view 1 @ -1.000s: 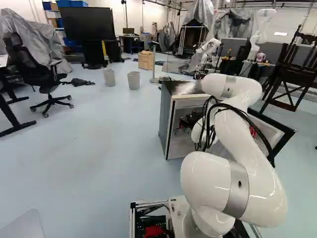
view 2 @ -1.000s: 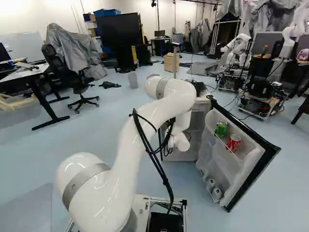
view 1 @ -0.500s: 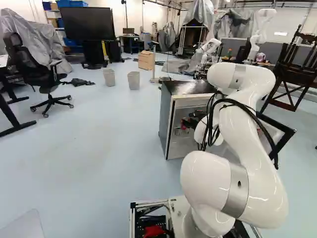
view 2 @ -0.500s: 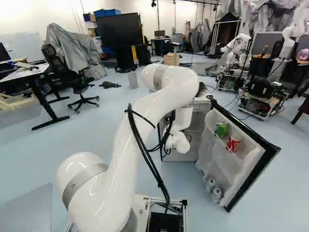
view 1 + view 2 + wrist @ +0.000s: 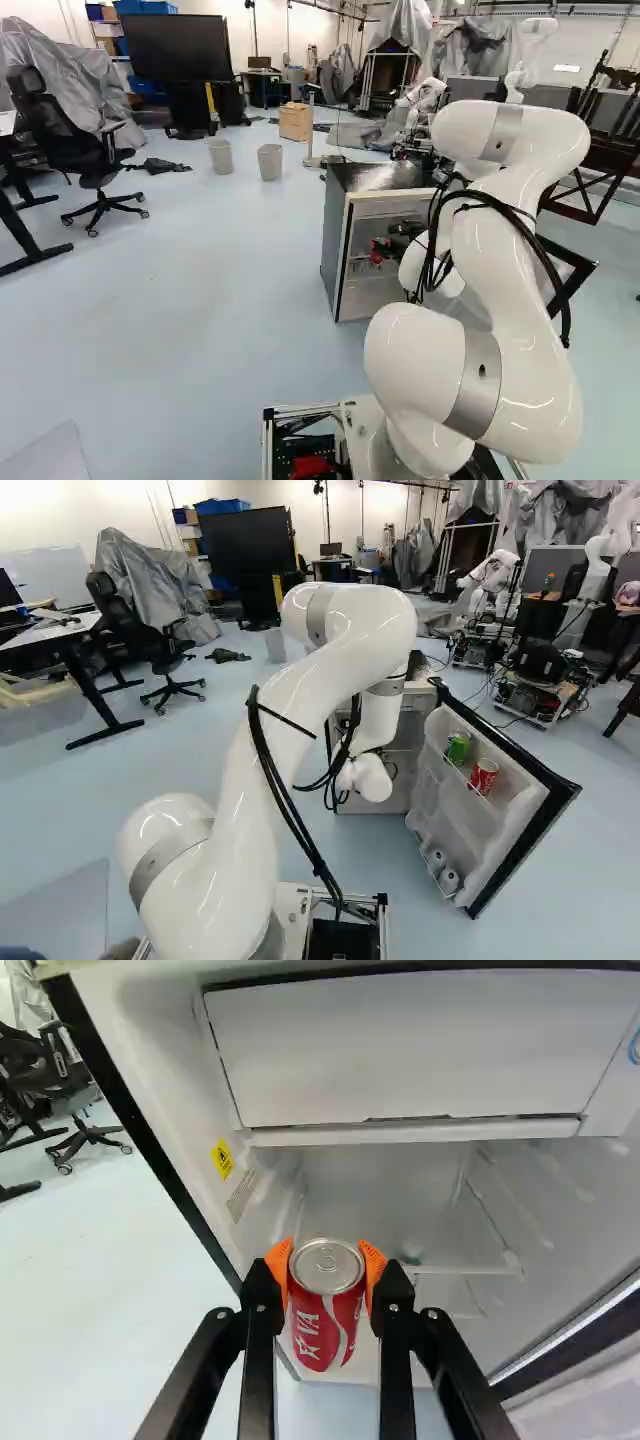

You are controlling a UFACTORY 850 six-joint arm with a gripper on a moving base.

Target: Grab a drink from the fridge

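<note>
Hand (image 5: 379,249) grips red can (image 5: 325,1305); door shelf (image 5: 466,779) holds green can (image 5: 457,748), another red one (image 5: 484,776).

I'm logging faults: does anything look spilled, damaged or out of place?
A dark, crumpled heap lies loose on the floor by the office chair, like something dropped; the can in the fingers looks undented; no spill shows.

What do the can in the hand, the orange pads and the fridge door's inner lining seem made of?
Red can: metal, likely aluminium, glossy print, judging by its bare silvery lid.
Orange pads: probably rubber or flexible plastic; the dull, even colour leaves it open.
Door lining: apparently moulded plastic, smooth, pale and rounded where it bends.
</note>
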